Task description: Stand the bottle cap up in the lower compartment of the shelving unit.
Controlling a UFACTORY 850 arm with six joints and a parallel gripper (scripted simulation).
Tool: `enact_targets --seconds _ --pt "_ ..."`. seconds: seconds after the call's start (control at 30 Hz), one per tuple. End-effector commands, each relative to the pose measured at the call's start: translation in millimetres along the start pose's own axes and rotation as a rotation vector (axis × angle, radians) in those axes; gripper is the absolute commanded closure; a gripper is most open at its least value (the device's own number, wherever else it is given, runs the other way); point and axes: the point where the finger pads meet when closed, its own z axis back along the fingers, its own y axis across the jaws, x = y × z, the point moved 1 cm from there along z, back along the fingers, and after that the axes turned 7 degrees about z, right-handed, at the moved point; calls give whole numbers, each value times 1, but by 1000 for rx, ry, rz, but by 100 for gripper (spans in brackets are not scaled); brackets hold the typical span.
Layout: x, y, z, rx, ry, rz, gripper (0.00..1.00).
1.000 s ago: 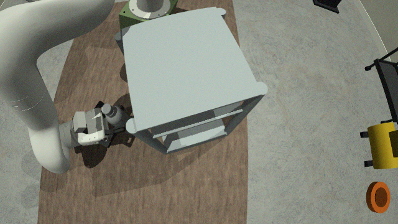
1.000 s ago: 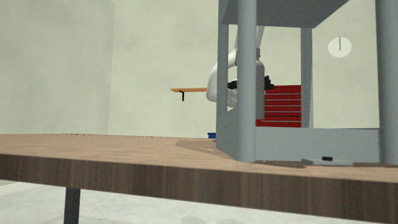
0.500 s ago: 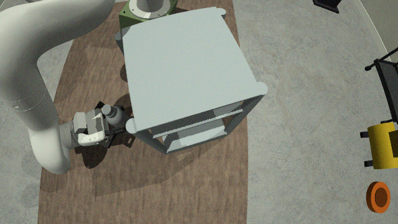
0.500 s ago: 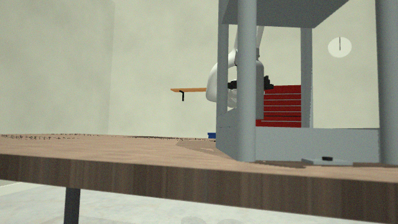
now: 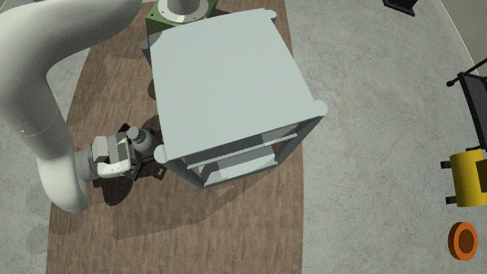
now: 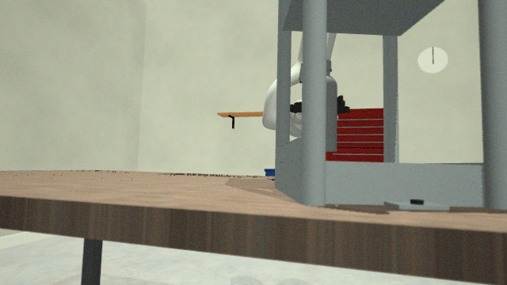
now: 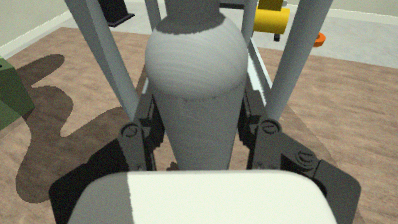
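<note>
The grey bottle (image 5: pixel 141 140) stands cap up between my fingers, just outside the grey shelving unit (image 5: pixel 228 84) beside one of its corner posts (image 5: pixel 160 154). My gripper (image 5: pixel 135 154) is shut on the bottle's body. In the wrist view the bottle (image 7: pixel 197 85) fills the middle, with my gripper's (image 7: pixel 197 137) dark fingers on both sides and two posts (image 7: pixel 105 55) (image 7: pixel 295 55) beyond it. In the exterior view a post (image 6: pixel 314 103) partly hides the bottle (image 6: pixel 331 115), which shows above the level of the unit's closed base (image 6: pixel 380 182). Whether its base touches anything is hidden.
The arm's green pedestal (image 5: pixel 160 19) stands behind the unit. A small flat grey plate (image 6: pixel 416 203) lies on the table by the unit's base. Off the table are a yellow cylinder (image 5: pixel 466 176) and an orange ring (image 5: pixel 462 240).
</note>
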Motion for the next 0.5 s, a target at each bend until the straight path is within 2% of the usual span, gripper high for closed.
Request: enact_targets --seconds 0.0,0.47 --pt "-1 1 -4 0 -1 2 100" --pt "-1 1 -28 0 -1 2 100"
